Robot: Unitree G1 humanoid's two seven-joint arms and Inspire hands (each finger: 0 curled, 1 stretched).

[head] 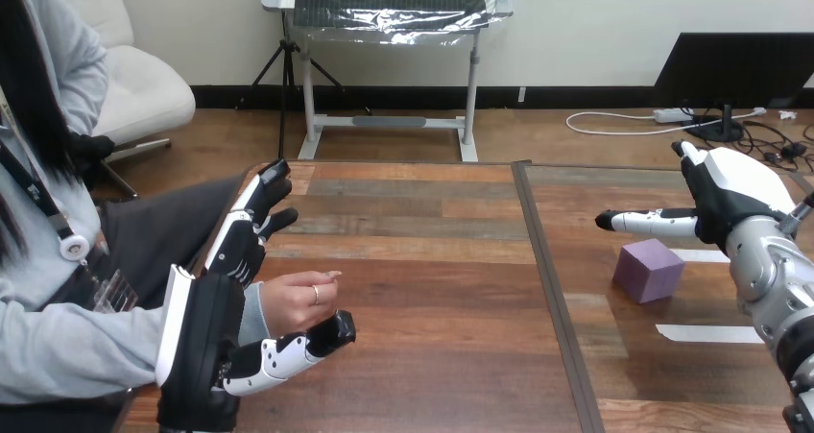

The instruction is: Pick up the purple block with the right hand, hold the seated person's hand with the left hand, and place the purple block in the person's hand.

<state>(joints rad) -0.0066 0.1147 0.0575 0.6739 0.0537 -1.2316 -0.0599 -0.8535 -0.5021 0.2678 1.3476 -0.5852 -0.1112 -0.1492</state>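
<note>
The right hand (730, 198), fingers straight and holding nothing, hovers at the right near the purple block (650, 270). The block sits on the wooden table (432, 289), roughly cubic, one corner turned nearward. At the left, the left hand (206, 332) spreads open beside the person's hand (298, 299), thumb beneath it.

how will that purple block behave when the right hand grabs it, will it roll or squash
The purple block looks like a cube with flat faces, resting flat on the table, so it should slide rather than roll. Its matte surface and softened edges suggest light foam, probably grippy and slightly squashy.
</note>
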